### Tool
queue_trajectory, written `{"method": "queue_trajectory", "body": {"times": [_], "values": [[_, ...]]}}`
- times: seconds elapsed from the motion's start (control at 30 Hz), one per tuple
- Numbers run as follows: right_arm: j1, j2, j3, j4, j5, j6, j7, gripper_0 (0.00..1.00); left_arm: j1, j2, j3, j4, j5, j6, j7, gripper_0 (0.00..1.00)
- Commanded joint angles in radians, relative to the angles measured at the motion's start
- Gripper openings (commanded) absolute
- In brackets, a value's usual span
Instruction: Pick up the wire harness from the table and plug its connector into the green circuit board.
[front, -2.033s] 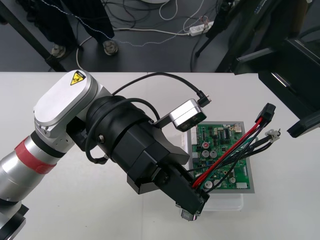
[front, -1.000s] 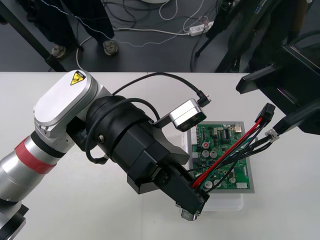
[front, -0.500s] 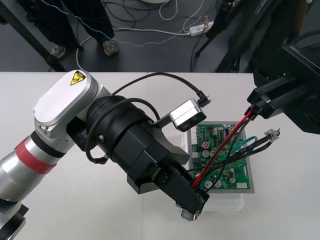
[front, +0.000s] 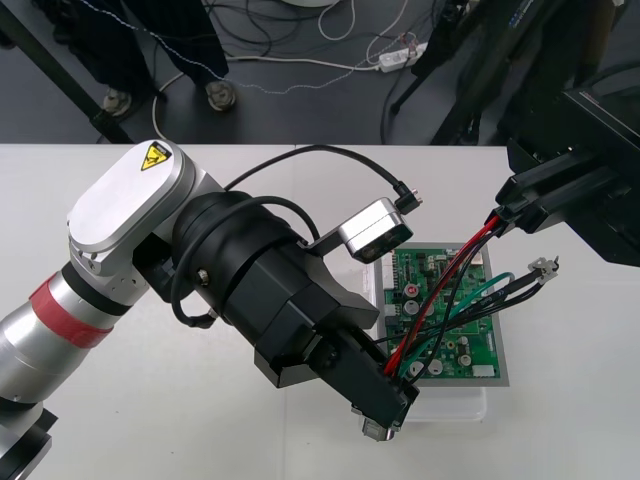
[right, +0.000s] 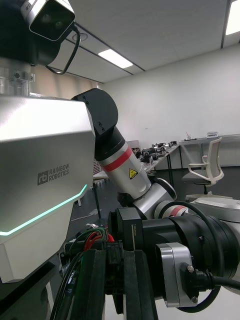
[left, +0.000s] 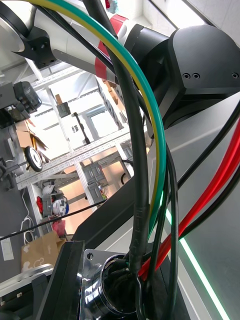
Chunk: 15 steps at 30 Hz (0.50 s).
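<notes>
Above the green circuit board (front: 428, 268) on the light table (front: 150, 420), the left gripper (front: 395, 388) clamped the harness (front: 437, 288) socket (left: 112, 290). The right gripper (front: 506, 218), fingers (right: 95, 290) closed, pinched its plug (right: 116, 250).

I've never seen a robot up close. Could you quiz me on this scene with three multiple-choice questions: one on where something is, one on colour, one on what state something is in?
1. Where is the green circuit board?
A) on a white base on the table
B) on the dark floor
C) hanging off the table's edge

2. What colours are the wires of the harness?
A) blue and white
B) red, black and green
C) all orange

3. How is the harness held?
A) lying loose on the table
B) plugged into the board, with nothing holding it
C) by the left gripper and the right gripper, one at each end

Answers:
1 A: the board sits on its base, under the wires.
2 B: those colours cross the board in the front view.
3 C: the left gripper is shut on the socket, the right on the plug.
</notes>
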Motion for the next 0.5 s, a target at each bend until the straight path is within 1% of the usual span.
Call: {"method": "queue_trajectory", "body": {"times": [0.03, 0.23, 0.27, 0.3, 0.33, 0.37, 0.4, 0.5], "values": [[0.005, 0.011, 0.012, 0.005, -0.009, -0.005, 0.028, 0.00, -0.037, -0.006, -0.012, -0.008, -0.002, -0.028, -0.018, 0.00], [0.005, 0.011, 0.012, 0.005, -0.009, -0.005, 0.028, 0.00, -0.037, 0.000, -0.012, -0.006, -0.022, -0.028, -0.067, 0.00], [0.005, 0.009, 0.012, 0.006, -0.009, -0.005, 0.028, 0.00, -0.036, 0.002, -0.011, -0.005, -0.037, -0.028, -0.098, 0.24], [0.005, 0.011, 0.012, 0.005, -0.009, -0.005, 0.028, 0.00, -0.036, 0.002, -0.011, 0.001, -0.038, -0.028, -0.109, 0.52], [0.005, 0.011, 0.012, 0.005, -0.009, -0.005, 0.026, 0.00, -0.036, 0.002, -0.012, 0.004, -0.038, -0.028, -0.109, 0.64], [0.005, 0.011, 0.012, 0.005, -0.009, -0.005, 0.028, 0.00, -0.036, 0.000, -0.012, 0.017, -0.034, -0.028, -0.119, 0.79], [0.005, 0.011, 0.012, 0.005, -0.009, -0.005, 0.028, 0.00, -0.036, 0.000, -0.012, 0.031, -0.029, -0.028, -0.150, 0.99], [0.005, 0.011, 0.012, 0.006, -0.009, -0.005, 0.026, 0.00, -0.036, 0.000, -0.012, 0.070, -0.028, -0.028, -0.198, 1.00]]}}
